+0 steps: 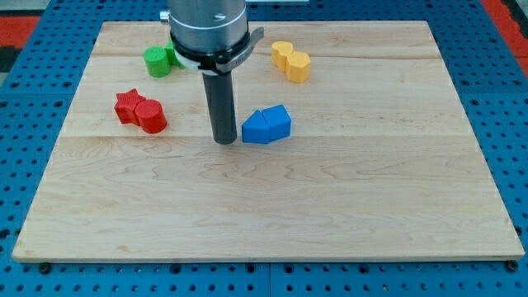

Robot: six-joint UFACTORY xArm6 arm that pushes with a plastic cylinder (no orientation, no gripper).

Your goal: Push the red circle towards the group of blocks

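Our rig has no fingers to spread or pinch, only my tip (224, 142), which rests near the board's middle, just left of the blue blocks (266, 125); the red circle (153, 116) sits well apart toward the left edge, touching the red star (128, 106). We judge the approach is in hand; next we must get behind the circle and drive it toward the group, though which cluster is meant is unclear, with green blocks (158, 61) and yellow blocks (291, 60) near the top edge.

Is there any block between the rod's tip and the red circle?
No. My tip stands just left of the blue blocks; only bare board lies between it and the red circle, farther to the view's left.
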